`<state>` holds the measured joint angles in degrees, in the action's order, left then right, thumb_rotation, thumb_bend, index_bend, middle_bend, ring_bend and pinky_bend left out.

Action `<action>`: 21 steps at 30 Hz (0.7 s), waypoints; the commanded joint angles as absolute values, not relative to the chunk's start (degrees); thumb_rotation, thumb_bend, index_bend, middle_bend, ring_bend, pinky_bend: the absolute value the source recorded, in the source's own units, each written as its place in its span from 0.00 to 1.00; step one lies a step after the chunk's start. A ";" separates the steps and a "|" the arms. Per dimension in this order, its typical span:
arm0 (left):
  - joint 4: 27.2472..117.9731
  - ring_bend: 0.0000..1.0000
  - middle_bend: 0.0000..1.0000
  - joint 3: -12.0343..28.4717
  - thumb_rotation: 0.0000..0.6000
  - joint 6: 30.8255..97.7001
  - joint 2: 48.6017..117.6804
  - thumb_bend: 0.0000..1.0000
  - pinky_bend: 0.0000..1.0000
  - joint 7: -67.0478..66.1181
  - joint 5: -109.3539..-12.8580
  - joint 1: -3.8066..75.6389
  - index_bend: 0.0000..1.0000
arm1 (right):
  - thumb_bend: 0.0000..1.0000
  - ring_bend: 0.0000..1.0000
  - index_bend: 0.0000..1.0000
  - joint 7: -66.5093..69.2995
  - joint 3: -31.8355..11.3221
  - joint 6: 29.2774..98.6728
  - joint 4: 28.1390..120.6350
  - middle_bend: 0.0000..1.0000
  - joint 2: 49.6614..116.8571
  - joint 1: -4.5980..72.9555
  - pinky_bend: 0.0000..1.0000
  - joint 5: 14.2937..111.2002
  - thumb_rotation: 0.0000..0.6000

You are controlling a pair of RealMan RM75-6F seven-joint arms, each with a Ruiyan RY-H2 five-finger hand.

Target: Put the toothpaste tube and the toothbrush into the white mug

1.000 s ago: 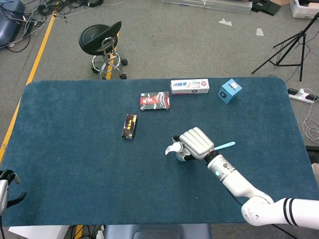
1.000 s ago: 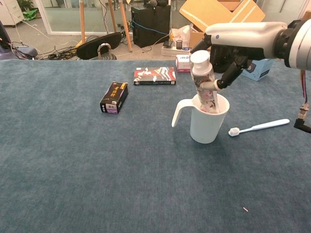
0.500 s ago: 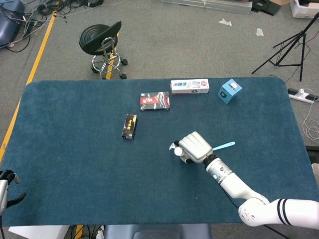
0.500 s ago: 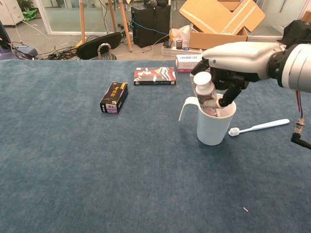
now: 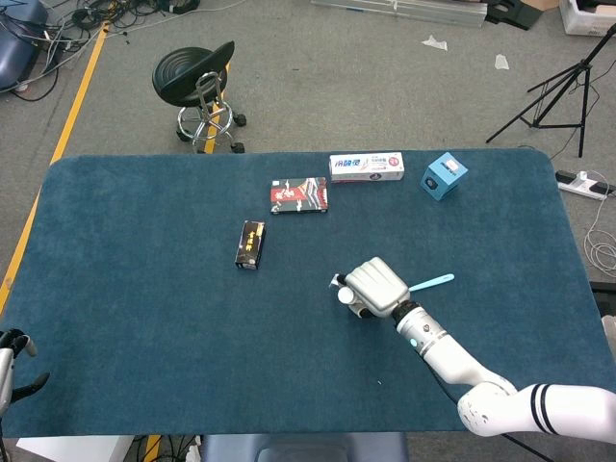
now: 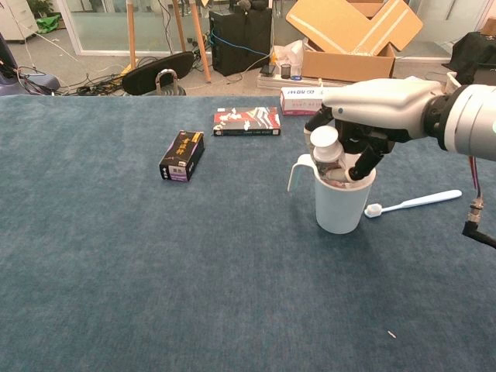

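Basically the toothpaste tube (image 6: 325, 151) stands cap-up inside the white mug (image 6: 342, 204), only the white cap and a bit of the printed body showing above the rim; the mug sits right of the table's (image 5: 144, 318) middle, closer to the near edge than the far one. Right hand (image 6: 370, 124) sits over the mug mouth, palm down, fingers (image 6: 364, 163) curled down around the tube top, so it reads as grasping the tube; release not visible. Forearm comes in from the right, roughly level. Tube likely light, soft-walled, squashy, so best pinched near the stiff cap or shoulder, not mid-body. Toothbrush (image 6: 412, 203) lies flat on the cloth just right of the mug, head end toward it, touching or nearly; cannot tell which. It looks light, thin, rigid and slick, lying low on the cloth, so a fingertip pinch mid-handle seems best. Left hand (image 5: 10, 358) at the near left corner off the table edge, mostly cropped, state cannot be told
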<state>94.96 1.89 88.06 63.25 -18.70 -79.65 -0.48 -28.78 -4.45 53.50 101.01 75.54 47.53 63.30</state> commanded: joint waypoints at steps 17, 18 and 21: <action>94.62 0.31 0.38 1.78 1.00 87.42 63.98 0.00 0.42 -19.15 -79.41 -0.28 0.52 | 0.27 1.00 0.59 -27.96 -3.21 53.97 101.45 1.00 74.16 45.50 1.00 63.36 1.00; 94.62 0.31 0.38 1.77 1.00 87.40 64.01 0.00 0.42 -19.17 -79.41 -0.27 0.52 | 0.27 1.00 0.58 -27.89 -3.19 53.98 101.41 1.00 74.12 45.42 1.00 63.40 1.00; 94.66 0.31 0.38 1.78 1.00 87.30 64.06 0.00 0.42 -19.31 -79.38 -0.21 0.52 | 0.26 1.00 0.52 -27.57 -3.21 54.00 101.17 1.00 74.01 45.16 1.00 63.42 1.00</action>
